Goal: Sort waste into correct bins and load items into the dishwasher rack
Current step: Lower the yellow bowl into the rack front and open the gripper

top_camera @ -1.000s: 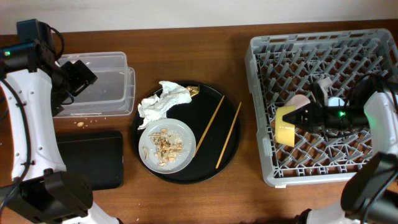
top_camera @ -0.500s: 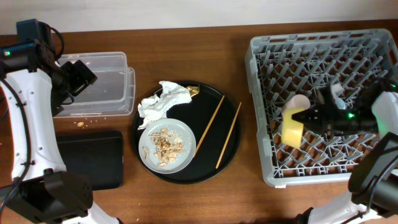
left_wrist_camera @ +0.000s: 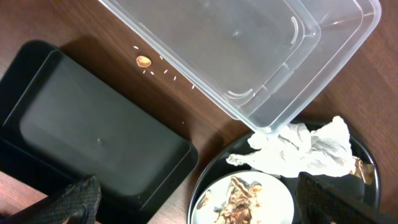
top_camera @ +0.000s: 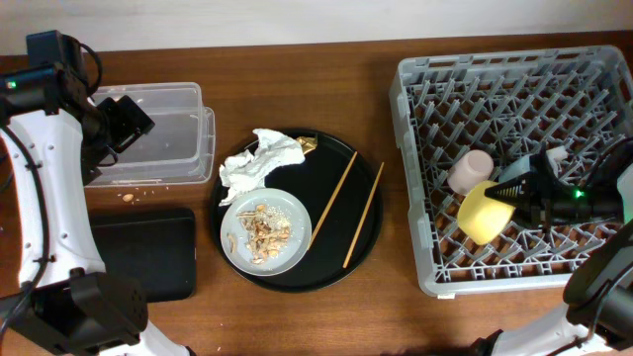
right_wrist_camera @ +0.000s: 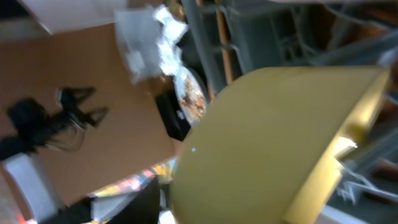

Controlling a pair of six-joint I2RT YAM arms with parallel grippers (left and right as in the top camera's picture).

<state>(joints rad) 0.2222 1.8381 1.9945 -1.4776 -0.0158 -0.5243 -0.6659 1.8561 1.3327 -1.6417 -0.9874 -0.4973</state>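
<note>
The yellow bowl (top_camera: 482, 213) lies tilted among the pegs of the grey dishwasher rack (top_camera: 415, 99), beside the pink cup (top_camera: 471, 170). My right gripper (top_camera: 509, 195) is at the bowl's right rim; the bowl (right_wrist_camera: 267, 143) fills the right wrist view and hides the jaws. My left gripper (top_camera: 124, 119) hangs open over the clear tub (top_camera: 158, 133), holding nothing. The pale plate (top_camera: 265, 232) carries food scraps. White tissue (top_camera: 259, 160) and a gold wrapper (top_camera: 308, 144) lie behind it. Two chopsticks (top_camera: 336, 198) lie to its right.
Plate, tissue and chopsticks all sit on a round black tray (top_camera: 368, 247). A shallow black rectangular tray (top_camera: 143, 252) lies in front of the clear tub (left_wrist_camera: 249, 56). Crumbs (left_wrist_camera: 143, 60) dot the wood between them.
My right gripper has drawn back to the right inside the rack. The yellow bowl went with it and tipped from standing on edge to leaning with its round side up. The left arm is still.
</note>
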